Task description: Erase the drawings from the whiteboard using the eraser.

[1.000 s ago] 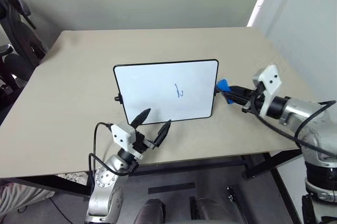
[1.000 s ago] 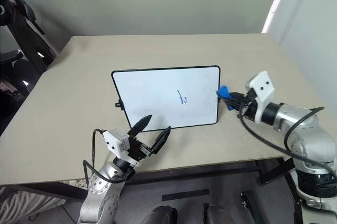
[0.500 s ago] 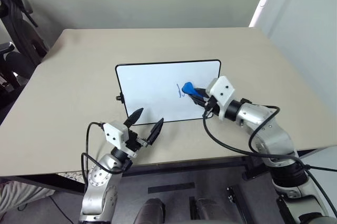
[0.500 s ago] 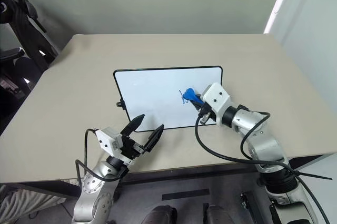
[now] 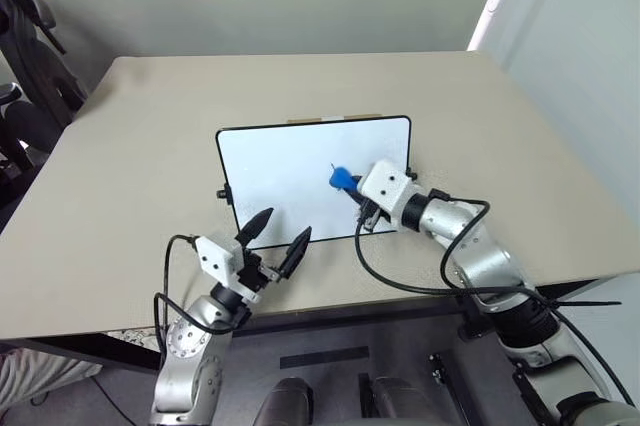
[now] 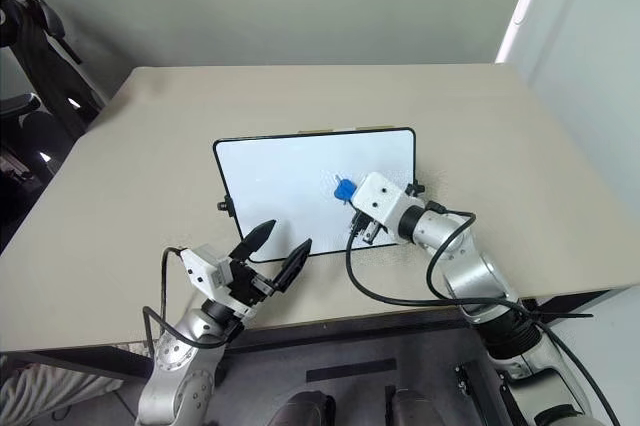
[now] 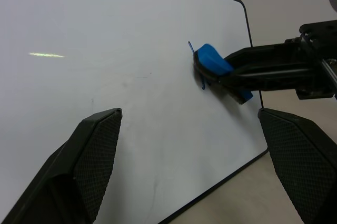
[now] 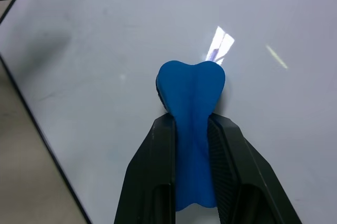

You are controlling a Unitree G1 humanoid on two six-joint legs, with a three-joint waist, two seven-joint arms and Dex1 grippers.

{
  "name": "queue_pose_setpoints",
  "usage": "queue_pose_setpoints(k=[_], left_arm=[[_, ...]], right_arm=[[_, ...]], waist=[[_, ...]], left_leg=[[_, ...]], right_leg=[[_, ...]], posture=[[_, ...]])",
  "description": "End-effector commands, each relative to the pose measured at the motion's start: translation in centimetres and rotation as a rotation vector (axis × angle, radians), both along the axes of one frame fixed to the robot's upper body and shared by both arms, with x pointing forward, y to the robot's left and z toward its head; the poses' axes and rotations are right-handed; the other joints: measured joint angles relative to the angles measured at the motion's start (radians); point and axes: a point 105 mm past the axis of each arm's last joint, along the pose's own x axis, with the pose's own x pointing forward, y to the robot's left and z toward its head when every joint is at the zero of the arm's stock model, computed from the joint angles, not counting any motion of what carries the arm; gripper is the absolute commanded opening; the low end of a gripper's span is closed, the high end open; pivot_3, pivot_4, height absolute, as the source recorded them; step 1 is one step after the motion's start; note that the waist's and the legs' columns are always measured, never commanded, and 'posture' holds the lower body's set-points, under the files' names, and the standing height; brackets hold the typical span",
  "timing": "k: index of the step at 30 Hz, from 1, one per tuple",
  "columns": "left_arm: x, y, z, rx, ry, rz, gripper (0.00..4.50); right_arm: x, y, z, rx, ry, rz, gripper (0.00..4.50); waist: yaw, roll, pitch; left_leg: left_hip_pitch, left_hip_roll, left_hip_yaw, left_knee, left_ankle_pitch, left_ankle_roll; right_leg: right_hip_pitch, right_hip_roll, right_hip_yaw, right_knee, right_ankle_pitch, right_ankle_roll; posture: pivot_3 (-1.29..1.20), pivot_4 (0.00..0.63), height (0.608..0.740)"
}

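The eraser [image 8: 192, 103], a bright blue chunky piece with a dark underside, was held between the two black fingers of the right tool [image 8: 192, 145], which was clamped shut on it. Its dark face was pressed against the whiteboard [image 5: 280, 171], right of the board's middle. In the left wrist view a thin dark blue stroke of the drawings [image 7: 190, 49] was seen just beside the eraser's edge, the rest being hidden under the blue piece.

The right arm was bent at the elbow and brought in across the bench's near edge, so that its tool pointed forward and toward the robot's left, slightly downward onto the board. The white block at its wrist was seen over the board's lower right corner. The left tool [image 5: 272, 238] was held near the board's lower left edge, pointing forward and a little upward, its two fingers spread wide apart with nothing between them. Whether it touched the board could not be told.

The whiteboard, white with a thin black frame, rounded corners and a small black knob at its left side, stood on the bench [image 5: 130, 146], a plain beige top. A grey-green wall stood behind the bench, a bright white strip rose at the far right, and dark equipment [image 5: 25, 36] was seen at the far left.
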Motion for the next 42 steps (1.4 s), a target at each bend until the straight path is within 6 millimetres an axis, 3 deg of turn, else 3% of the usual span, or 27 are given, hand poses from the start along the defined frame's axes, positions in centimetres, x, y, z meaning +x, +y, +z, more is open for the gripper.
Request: queue_pose_setpoints(k=[1,4,13,19,23,29,36,42], left_arm=[[-0.5,-0.3,1.2,-0.008,-0.050,-0.013,4.50],[-0.5,-0.3,1.2,-0.009,-0.050,-0.012,4.50],[-0.3,-0.4,1.3,-0.007,-0.055,-0.011,4.50],[-0.3,-0.5,1.4,-0.008,-0.058,-0.013,4.50],[-0.4,-0.6,1.4,-0.009,-0.059,-0.015,4.50],[-0.5,-0.8,1.4,-0.008,-0.058,-0.023,4.50],[-0.5,-1.0,1.4,-0.010,-0.057,-0.030,4.50],[-0.7,-1.0,1.5,-0.011,-0.059,-0.026,4.50]], right_arm=[[-0.2,0.4,0.8,-0.035,-0.034,0.031,0.86],[0.0,0.5,1.0,-0.039,-0.039,0.035,0.86],[2.9,-0.3,4.4,0.037,-0.122,-0.087,0.86],[2.0,0.3,2.9,-0.005,-0.087,-0.036,0.86],[0.1,0.9,0.9,-0.076,-0.023,0.061,0.86],[-0.5,0.4,-0.1,-0.148,0.032,0.089,0.86],[0.1,0.7,1.3,-0.101,0.020,0.080,0.86],[2.2,0.4,2.4,-0.083,0.010,-0.026,0.86]], waist=[[0.000,0.000,0.000],[0.000,0.000,0.000],[-0.001,0.000,0.000],[0.000,0.000,0.000],[0.000,-0.001,0.000],[-0.003,-0.001,0.000],[-0.003,0.000,0.000],[-0.004,0.000,0.000]], left_leg=[[0.000,0.000,0.000,0.000,0.000,0.000],[0.000,0.000,0.000,0.000,0.000,0.000],[0.000,0.000,0.000,0.000,0.001,0.001],[0.000,0.000,0.000,0.000,0.000,0.000],[0.000,0.000,0.000,0.000,0.000,-0.001],[0.000,0.000,0.000,0.000,-0.002,-0.004],[0.000,0.000,0.000,0.000,-0.001,-0.004],[0.000,0.000,0.000,0.000,0.001,0.001]], right_leg=[[0.000,0.000,0.000,0.000,0.000,0.000],[0.000,0.000,0.000,0.000,-0.002,-0.003],[-0.002,0.000,0.000,0.000,-0.002,-0.005],[-0.001,0.000,0.000,0.000,-0.001,-0.006],[-0.001,0.000,0.000,0.000,-0.001,-0.006],[-0.001,0.000,0.000,0.000,-0.002,-0.004],[-0.001,0.000,0.000,0.000,-0.004,-0.002],[-0.002,0.000,0.000,0.000,-0.002,-0.005]], posture=[[0.00,0.150,0.740],[0.00,0.150,0.740],[0.00,0.150,0.740],[0.00,0.150,0.740],[0.00,0.150,0.740],[0.00,0.150,0.740],[0.00,0.150,0.740],[0.00,0.150,0.740]])
